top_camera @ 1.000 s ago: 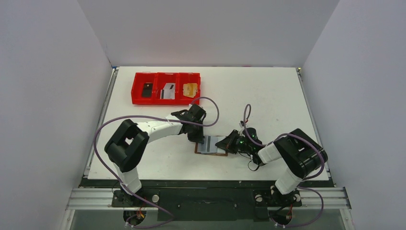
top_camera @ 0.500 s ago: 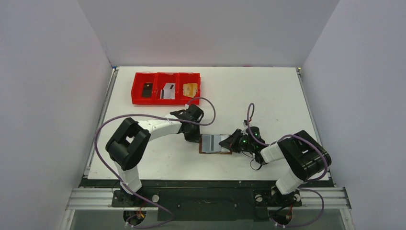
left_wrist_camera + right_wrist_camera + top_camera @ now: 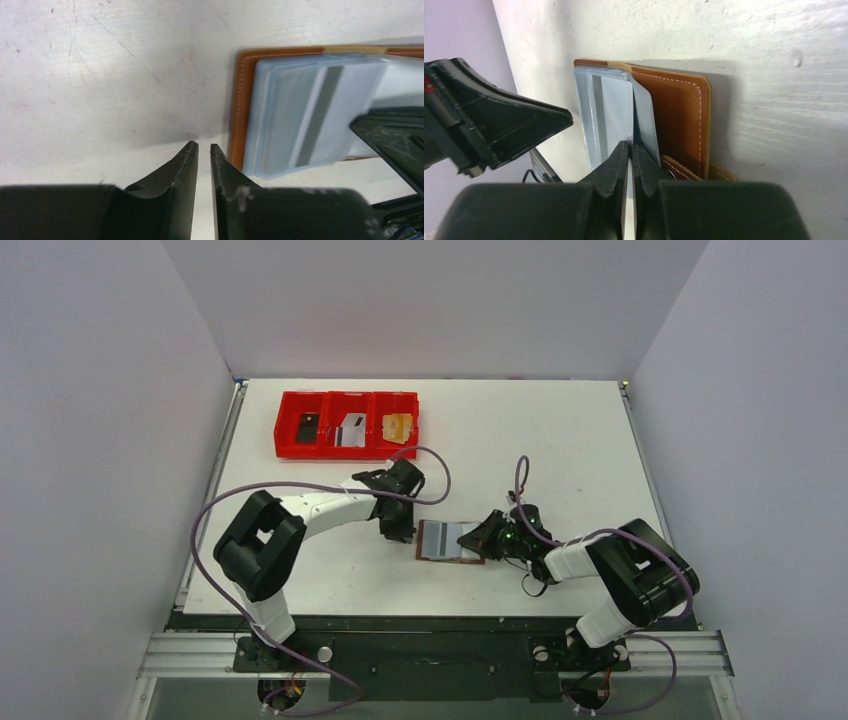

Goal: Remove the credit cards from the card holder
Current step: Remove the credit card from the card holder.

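A dark item, white striped cards and yellowish pieces lie in the red tray, in separate compartments, at 11 o'clock from the card holder. The holder is open and flat on the table, between my two grippers. A striped card, silver-grey, sits in its grey-blue pocket; I cannot tell how far out it is. Step in hand, as I judge it: drawing that card out.

Left gripper: at the holder's 9 o'clock, just beside the brown rim and apart from it. Jaws a narrow slit apart, nothing between them. Forearm reaches low across the table, wrist bent, fingers pointing nearly straight down alongside the rim.

Right gripper: at the holder's 3 o'clock, jaws pressed together on what looks like a thin leaf of the pocket. Wrist low, fingers aimed at 9 o'clock.

Next move likely needs the left jaws wider, swung toward 3 o'clock over the card's free edge, then a pinch and pull while the right steadies.
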Robot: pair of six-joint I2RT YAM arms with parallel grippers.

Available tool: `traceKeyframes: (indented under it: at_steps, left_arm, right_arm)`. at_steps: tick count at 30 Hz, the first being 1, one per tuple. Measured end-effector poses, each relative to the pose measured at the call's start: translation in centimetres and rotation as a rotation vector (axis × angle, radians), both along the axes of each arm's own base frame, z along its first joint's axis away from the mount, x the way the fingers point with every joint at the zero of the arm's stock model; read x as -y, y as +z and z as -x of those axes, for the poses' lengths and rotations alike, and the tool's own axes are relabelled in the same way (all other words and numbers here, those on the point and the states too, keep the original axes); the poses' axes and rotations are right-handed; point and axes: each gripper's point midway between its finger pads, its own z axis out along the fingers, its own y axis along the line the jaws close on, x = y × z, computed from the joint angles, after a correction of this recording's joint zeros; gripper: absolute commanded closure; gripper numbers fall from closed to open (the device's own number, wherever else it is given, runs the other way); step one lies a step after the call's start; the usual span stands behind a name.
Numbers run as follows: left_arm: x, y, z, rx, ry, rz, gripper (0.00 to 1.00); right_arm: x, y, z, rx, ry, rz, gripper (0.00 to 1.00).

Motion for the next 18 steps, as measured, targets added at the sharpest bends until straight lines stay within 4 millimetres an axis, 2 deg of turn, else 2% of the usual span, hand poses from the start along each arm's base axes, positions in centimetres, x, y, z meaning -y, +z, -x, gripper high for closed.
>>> traceKeyframes:
  at_steps: [3,8,13,18]
  left_arm:
    - [0.4,1.4,0.4,0.015,-0.026,0.012,0.79]
    - [3.2,3.9,0.7,0.048,-0.082,0.104,0.77]
    - [4.3,4.0,1.2,0.033,-0.104,0.148,0.78]
    - [4.4,2.2,1.5,0.004,-0.098,0.145,0.92]
  right_arm:
    - [-0.6,0.0,0.4,0.0,0.013,0.005,1.0]
    - [-2.2,0.4,1.2,-0.002,0.047,-0.002,1.0]
    - [-2.8,0.7,1.0,-0.003,0.054,0.002,1.0]
    - [-2.9,0.8,1.0,-0.006,0.055,0.008,1.0]
